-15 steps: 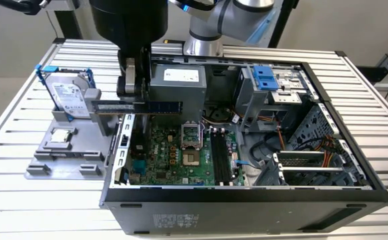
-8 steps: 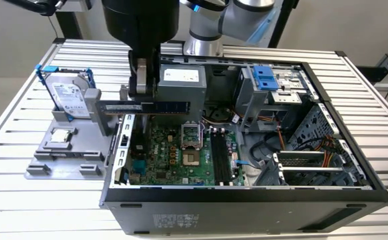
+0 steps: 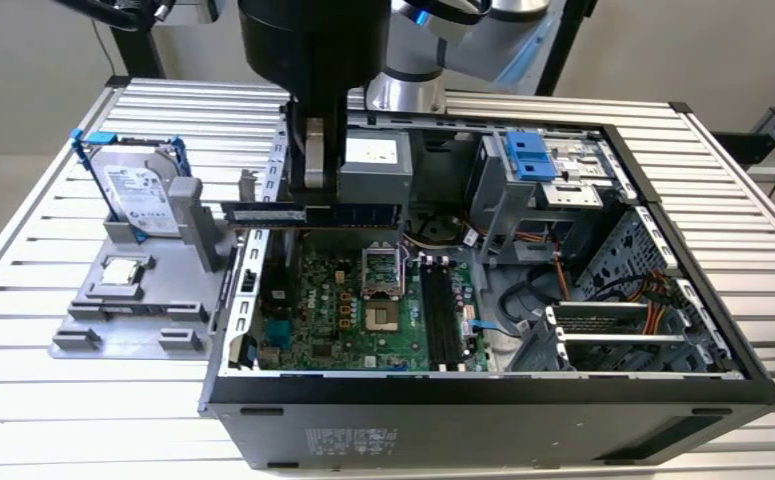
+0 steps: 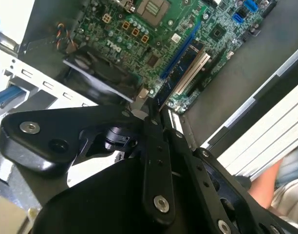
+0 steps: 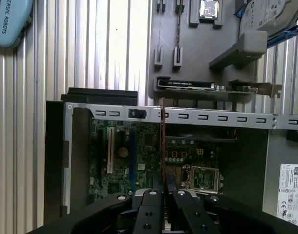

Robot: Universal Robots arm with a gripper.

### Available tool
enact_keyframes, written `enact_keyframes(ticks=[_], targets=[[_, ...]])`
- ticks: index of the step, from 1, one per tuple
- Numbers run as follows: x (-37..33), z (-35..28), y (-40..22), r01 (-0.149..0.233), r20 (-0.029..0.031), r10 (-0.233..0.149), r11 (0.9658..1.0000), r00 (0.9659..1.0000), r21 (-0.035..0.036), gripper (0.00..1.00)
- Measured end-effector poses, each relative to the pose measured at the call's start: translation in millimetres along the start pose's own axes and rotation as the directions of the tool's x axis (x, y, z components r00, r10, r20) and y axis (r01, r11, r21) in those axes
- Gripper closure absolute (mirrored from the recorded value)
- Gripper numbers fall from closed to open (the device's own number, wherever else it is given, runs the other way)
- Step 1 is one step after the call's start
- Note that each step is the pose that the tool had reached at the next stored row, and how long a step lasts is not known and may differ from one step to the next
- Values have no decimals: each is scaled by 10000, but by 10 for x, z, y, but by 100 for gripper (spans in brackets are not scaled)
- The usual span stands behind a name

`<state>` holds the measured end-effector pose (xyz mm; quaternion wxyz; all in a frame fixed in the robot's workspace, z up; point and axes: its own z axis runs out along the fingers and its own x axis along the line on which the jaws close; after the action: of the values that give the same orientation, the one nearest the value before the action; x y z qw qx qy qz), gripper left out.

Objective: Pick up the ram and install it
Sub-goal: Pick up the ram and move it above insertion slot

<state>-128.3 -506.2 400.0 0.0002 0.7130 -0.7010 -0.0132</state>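
The ram [image 3: 367, 214] is gripped between the fingers of the gripper [image 3: 315, 192], which are closed tight on its middle. The stick is held level and on edge, above the edge of the computer case [image 3: 494, 395] that lies towards the exterior view's left. In the first wrist view it is seen edge-on as a thin line across that edge.

The case is laid on its side with the open side up, over the middle of the slatted tabletop [image 3: 80, 420] and towards its edge at the exterior view's right. Inside it a green motherboard [image 3: 320, 290] is seen with a square processor socket [image 3: 379, 268]. Long dark memory slots [image 3: 441, 315] are set just beside the socket. A drive cage [image 3: 527, 160] with blue parts is fitted at the far corner, with cables [image 3: 547, 300] near it.

A grey fixture tray [image 3: 127, 325] is placed touching the case, near the tabletop's edge at the exterior view's left. In it a hard drive [image 3: 134, 190] in a blue frame is stood upright, and a small square processor chip [image 3: 120, 270] is laid flat in a recess nearer the camera. An expansion card [image 5: 207, 87] is laid along the tray's edge next to the case.
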Motion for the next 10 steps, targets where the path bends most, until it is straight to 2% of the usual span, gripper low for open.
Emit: enact_keyframes(ticks=[10], targets=[[6,-4,-201,6,0,-6,10000,10000,0,100]])
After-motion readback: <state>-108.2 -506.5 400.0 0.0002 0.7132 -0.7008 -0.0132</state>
